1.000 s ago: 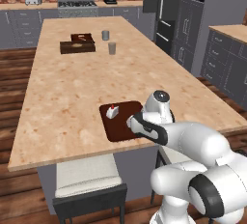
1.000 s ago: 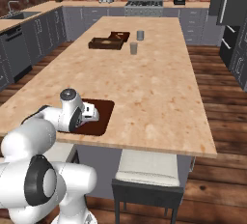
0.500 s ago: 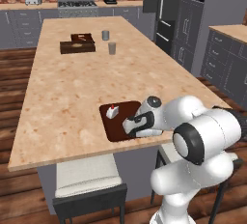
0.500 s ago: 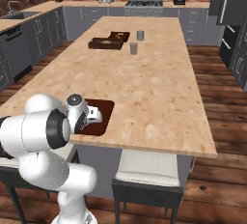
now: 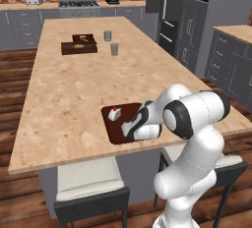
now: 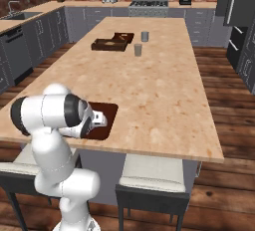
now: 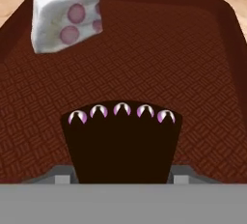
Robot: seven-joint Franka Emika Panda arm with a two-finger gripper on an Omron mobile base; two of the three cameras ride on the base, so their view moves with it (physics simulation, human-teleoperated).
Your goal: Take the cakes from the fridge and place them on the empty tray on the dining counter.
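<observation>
We see the gripper (image 7: pixel 120 177) low over the reddish-brown tray (image 7: pixel 193 73) at the near edge of the dining counter (image 5: pixel 74 89), its fingers (image 7: pixel 62 175) closed against the sides of the chocolate cake wedge (image 7: pixel 123 141), which sits on the tray's woven floor. The white cake slice (image 7: pixel 62 20), topped with a red berry, stands apart on the same tray, near its far corner. From the left base camera we see that white slice (image 5: pixel 114 114) beside the bent arm.
</observation>
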